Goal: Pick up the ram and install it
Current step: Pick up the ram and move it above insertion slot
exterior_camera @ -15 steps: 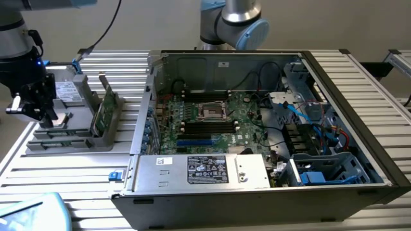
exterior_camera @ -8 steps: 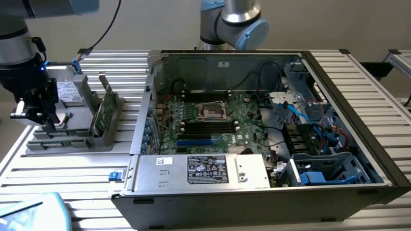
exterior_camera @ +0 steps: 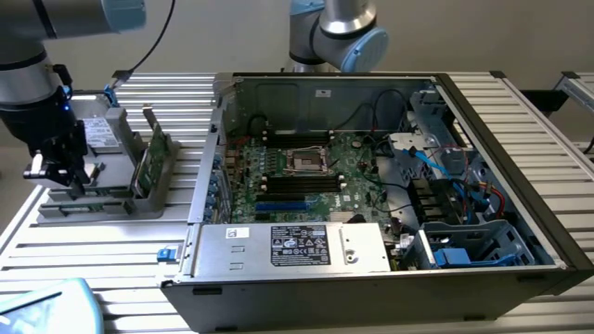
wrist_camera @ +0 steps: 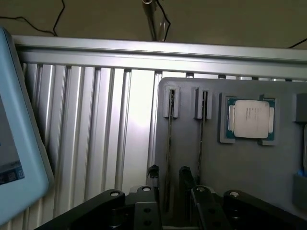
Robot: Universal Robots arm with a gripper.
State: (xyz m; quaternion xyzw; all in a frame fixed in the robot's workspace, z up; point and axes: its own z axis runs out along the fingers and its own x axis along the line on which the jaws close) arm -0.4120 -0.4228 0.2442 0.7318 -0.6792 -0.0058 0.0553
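Grey holder [wrist_camera: 249, 182] on the slatted counter [wrist_camera: 96, 134], at nine o'clock from the open computer [exterior_camera: 278, 97] in the exterior view, holds the ram [wrist_camera: 169, 139] upright in a slot; gripper [wrist_camera: 168, 175] fingers [wrist_camera: 185, 176] stand apart, astride it; the power-supply label [exterior_camera: 299, 245] is unreadable.

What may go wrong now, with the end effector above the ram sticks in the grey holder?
The open end effector appears to straddle one ram; if off centre, a finger may hit its edge and tilt it. The second ram stick stands close beside, so a finger might bump it.
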